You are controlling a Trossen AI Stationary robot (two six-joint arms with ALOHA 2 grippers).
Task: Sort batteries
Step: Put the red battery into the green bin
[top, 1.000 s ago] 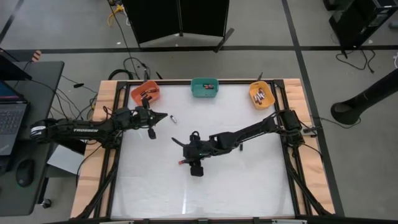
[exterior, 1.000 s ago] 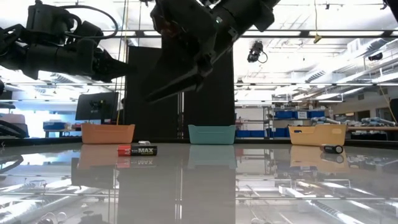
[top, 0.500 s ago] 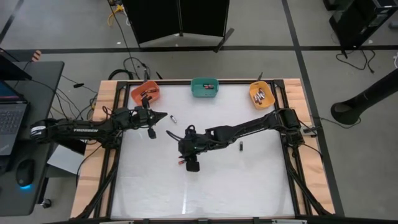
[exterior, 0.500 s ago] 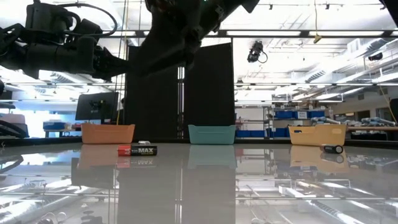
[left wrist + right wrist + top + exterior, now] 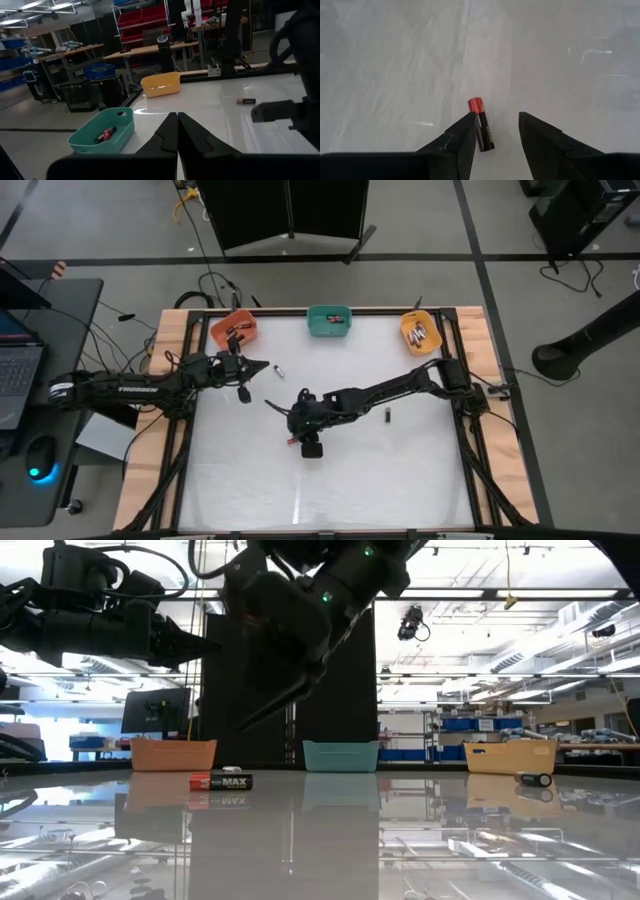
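A black battery with a red end (image 5: 481, 125) lies flat on the white table; it also shows as the battery (image 5: 291, 441) and, marked MAX, the battery (image 5: 222, 781). My right gripper (image 5: 495, 129) is open and hangs above it with a finger on either side, touching nothing; it slants down over the table's middle (image 5: 274, 405) (image 5: 245, 720). My left gripper (image 5: 177, 122) is shut and empty, held above the table near the orange bin (image 5: 262, 367). A small white battery (image 5: 280, 371) lies just beyond its tip. A dark battery (image 5: 388, 416) lies under the right arm.
Three bins stand along the far edge: orange bin (image 5: 235, 330), teal bin (image 5: 328, 320) and yellow bin (image 5: 418, 332), each holding batteries. The right arm (image 5: 390, 390) reaches across the table's middle. The near half of the table (image 5: 330, 490) is bare.
My right gripper rose, then came down again above the red-ended battery, shifting a little toward the table's left. Its fingers stayed open. The batteries and my left arm kept still.
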